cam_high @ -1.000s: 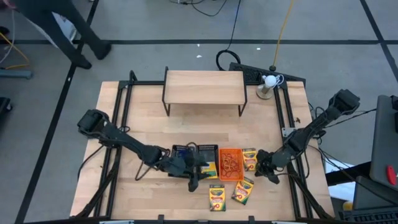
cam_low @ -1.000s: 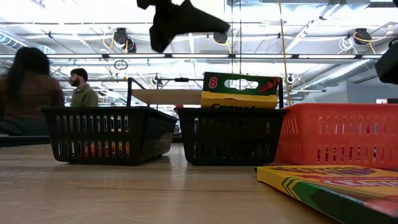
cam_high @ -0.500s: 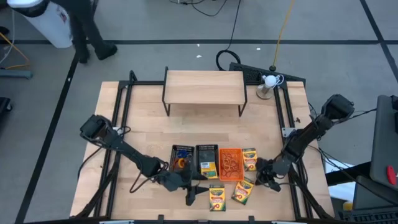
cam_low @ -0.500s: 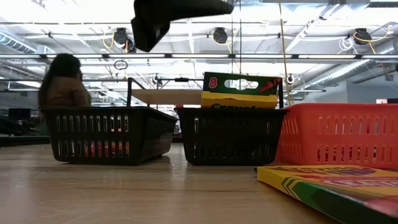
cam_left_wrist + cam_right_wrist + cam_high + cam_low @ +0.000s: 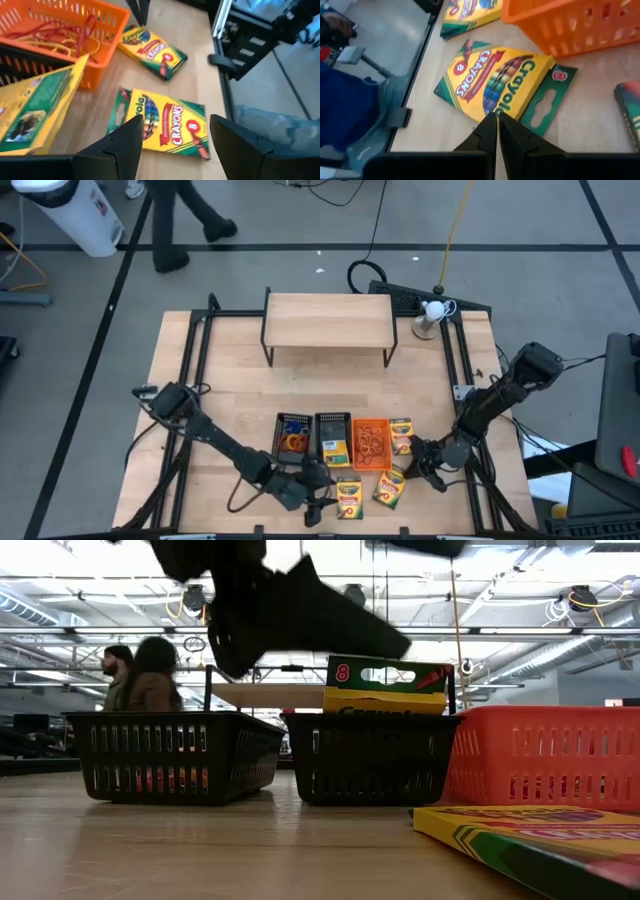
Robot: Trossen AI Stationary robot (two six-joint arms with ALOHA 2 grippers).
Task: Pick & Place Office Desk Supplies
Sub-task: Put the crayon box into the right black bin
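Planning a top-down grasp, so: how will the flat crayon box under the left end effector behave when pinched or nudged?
The crayon box looks like thin cardboard, so probably light and fairly stiff, though a hard pinch may dent it. Lying flat on the smooth wooden table, it will likely slide rather than tip. The open left end effector may struggle to get under its low edges.

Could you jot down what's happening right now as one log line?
left gripper: open above a flat crayon box | right gripper: shut, empty, by another box | orange tray: holds rubber bands
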